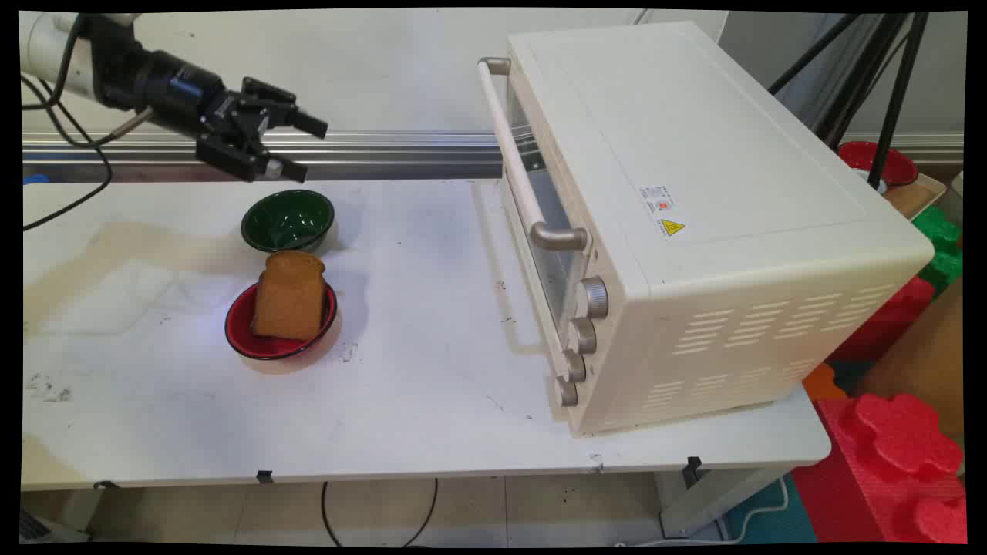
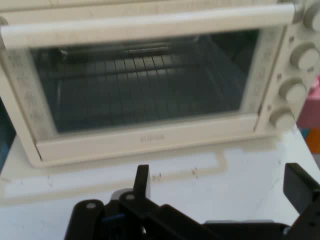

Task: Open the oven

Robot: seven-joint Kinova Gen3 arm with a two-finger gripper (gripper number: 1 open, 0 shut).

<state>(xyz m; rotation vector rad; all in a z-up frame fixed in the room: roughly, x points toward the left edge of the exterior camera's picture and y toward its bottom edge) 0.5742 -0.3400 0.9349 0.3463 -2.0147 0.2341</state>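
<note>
1. The gripper (image 1: 297, 144) is hanging in the air above the table's (image 1: 416, 401) far left part, its fingers spread wide apart and gripping nothing.
2. It is pointing across at the closed glass door of the cream toaster oven (image 1: 694, 223), which is filling the hand view (image 2: 150, 85).
3. Just below it a green bowl (image 1: 288, 220) is sitting empty.
4. Nearer the front edge, a slice of bread (image 1: 290, 296) is leaning in a red bowl (image 1: 247, 335).
</note>
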